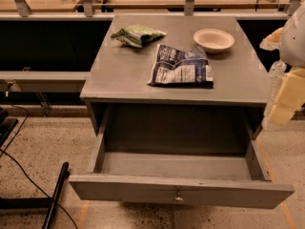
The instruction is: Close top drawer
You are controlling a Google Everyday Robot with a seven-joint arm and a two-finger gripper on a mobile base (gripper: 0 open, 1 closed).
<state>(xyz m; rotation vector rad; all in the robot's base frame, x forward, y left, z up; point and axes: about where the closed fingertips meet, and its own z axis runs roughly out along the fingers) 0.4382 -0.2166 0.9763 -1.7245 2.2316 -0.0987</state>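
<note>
The top drawer (181, 191) of the grey cabinet is pulled far out toward me. Its flat front panel carries one small round knob (178, 198), and its inside (176, 165) shows nothing in it. My gripper (287, 98) is at the right edge of the view, pale yellow and white, beside the cabinet's right side well above the level of the top. It is above and behind the drawer's right front corner and apart from the drawer.
On the cabinet top (119, 75) lie a green snack bag (138, 35), a blue-and-white bag (181, 68) and a white bowl (214, 40). A black pole (56, 194) and cables lie on the floor at the left. A grey bench (43, 80) stands at the left.
</note>
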